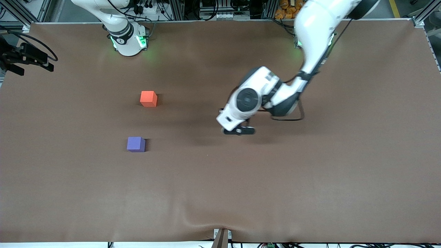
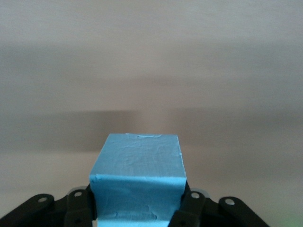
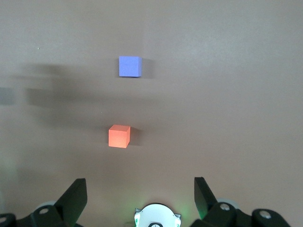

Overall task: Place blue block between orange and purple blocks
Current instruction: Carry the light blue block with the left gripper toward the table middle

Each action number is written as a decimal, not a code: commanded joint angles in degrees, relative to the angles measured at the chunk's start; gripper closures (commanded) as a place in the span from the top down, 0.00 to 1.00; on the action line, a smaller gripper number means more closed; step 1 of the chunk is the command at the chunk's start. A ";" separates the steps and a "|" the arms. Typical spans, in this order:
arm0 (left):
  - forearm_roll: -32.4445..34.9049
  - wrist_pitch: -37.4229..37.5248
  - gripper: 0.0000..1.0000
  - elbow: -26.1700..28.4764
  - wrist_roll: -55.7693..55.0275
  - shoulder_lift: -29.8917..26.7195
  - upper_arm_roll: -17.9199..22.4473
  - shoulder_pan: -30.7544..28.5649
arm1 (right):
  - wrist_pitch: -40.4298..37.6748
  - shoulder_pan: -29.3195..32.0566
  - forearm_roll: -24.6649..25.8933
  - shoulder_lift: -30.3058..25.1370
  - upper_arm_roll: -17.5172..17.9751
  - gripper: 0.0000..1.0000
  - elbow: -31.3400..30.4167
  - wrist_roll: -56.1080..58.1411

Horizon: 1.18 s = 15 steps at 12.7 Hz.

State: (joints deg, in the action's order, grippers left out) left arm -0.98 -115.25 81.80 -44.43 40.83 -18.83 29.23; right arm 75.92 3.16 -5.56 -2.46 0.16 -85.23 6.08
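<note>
The blue block [image 2: 137, 177] sits clamped between the black fingers of my left gripper [image 2: 137, 210], which is shut on it. In the front view the left gripper [image 1: 238, 130] hangs over the middle of the table, and the white hand hides the block. The orange block [image 1: 148, 98] and the purple block [image 1: 136, 144] rest on the brown table toward the right arm's end, apart, with the purple one nearer the front camera. My right gripper [image 3: 139, 194] is open and empty, high over its own base, looking down on the orange block [image 3: 119, 136] and purple block [image 3: 129, 66].
The right arm's base [image 1: 127, 41] stands at the table's back edge. My black right gripper [image 1: 27, 57] sticks in at the right arm's end. A small bracket [image 1: 221, 237] sits at the table's near edge. Brown cloth [image 1: 310, 179] covers the table.
</note>
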 commanded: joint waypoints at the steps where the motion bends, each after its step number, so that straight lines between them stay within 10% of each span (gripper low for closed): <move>1: -0.60 -5.39 0.00 -2.52 -4.16 3.54 5.71 9.05 | -0.25 1.32 -0.95 -0.26 0.72 1.00 -0.12 0.51; 5: -0.60 -8.58 0.11 -2.52 -5.84 7.77 14.69 19.54 | -0.25 1.67 -0.77 -0.35 0.63 1.00 -0.12 0.68; 6: -0.60 -8.67 0.73 -2.43 -6.28 7.60 14.78 19.64 | -0.25 1.67 -0.77 -0.35 0.63 1.00 -0.12 0.68; 7: -0.16 -8.59 1.00 -2.43 -5.84 6.81 14.87 19.73 | -0.34 1.58 -0.77 -0.35 0.63 1.00 -0.12 0.68; 15: 1.16 7.74 1.00 -1.99 -1.39 -16.11 22.87 11.14 | -0.16 2.47 -0.34 2.73 0.80 1.00 1.20 0.77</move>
State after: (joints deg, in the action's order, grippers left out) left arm -0.64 -110.67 76.99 -48.66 30.35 3.26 44.65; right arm 75.96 4.39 -5.56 -1.52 0.05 -85.27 6.11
